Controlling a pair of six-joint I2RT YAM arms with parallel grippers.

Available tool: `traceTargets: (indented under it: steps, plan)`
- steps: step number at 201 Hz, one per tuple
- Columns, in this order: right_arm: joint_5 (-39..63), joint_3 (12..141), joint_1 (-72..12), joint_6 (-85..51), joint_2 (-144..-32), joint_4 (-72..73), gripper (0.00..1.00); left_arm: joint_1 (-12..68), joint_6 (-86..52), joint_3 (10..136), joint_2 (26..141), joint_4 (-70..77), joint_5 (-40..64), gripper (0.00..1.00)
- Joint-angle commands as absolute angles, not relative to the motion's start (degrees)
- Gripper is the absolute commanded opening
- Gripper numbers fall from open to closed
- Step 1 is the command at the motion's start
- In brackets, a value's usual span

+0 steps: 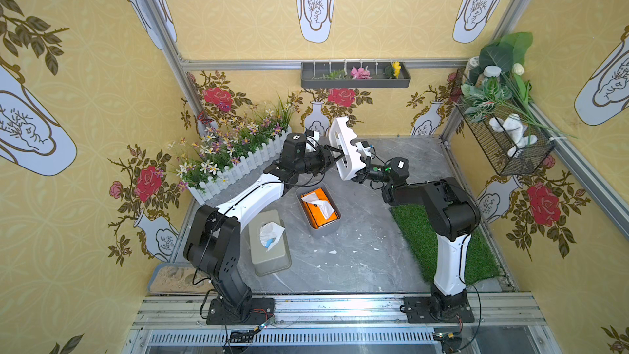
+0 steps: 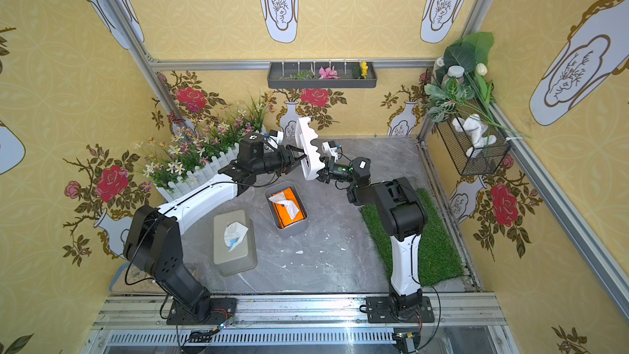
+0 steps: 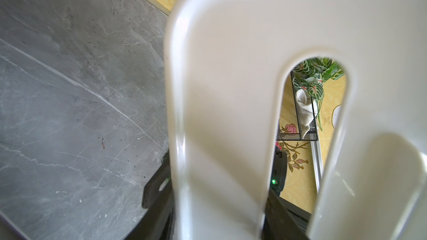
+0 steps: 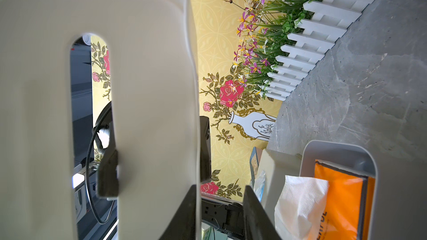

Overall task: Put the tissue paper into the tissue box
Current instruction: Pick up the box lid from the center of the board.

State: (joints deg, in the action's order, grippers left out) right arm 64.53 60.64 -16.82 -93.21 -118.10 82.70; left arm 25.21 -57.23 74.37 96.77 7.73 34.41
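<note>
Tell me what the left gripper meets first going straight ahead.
The white plastic slotted lid, right at the left gripper, whose jaws straddle one strip of it. Past that, probably the right gripper.

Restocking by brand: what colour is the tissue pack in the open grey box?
The tissue pack is orange; clearest in a top view.

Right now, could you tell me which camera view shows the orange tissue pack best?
A top view: the orange tissue pack lies whole inside the grey box. Both top views show this. The right wrist view catches only one end; the left wrist view, none.
</note>
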Motion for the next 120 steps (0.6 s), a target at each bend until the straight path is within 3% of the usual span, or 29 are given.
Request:
traceTargets:
  steps: [1, 41, 70, 92, 120]
  plan:
    - [67.27, 60.29, -17.22, -92.90, -118.53, 85.51, 0.42, 25.47, -56.62, 74.44, 96.51, 10.42, 35.05, 0.35]
    - [66.08, 57.34, -10.99, -90.70, -117.66, 83.78, 0.55, 25.73, -50.91, 77.17, 94.44, 0.06, 31.30, 0.35]
    - [62.81, 53.13, -3.73, -79.19, -115.04, 68.09, 0.58, 26.69, -42.12, 83.20, 93.60, -16.43, 24.07, 0.35]
    - [58.63, 53.49, -0.36, -66.38, -110.94, 47.20, 0.57, 27.84, -38.52, 87.92, 94.58, -27.11, 17.53, 0.35]
    - [43.47, 66.24, -3.93, -31.77, -102.43, -3.81, 0.57, 30.26, -35.33, 94.64, 97.38, -39.28, 8.42, 0.35]
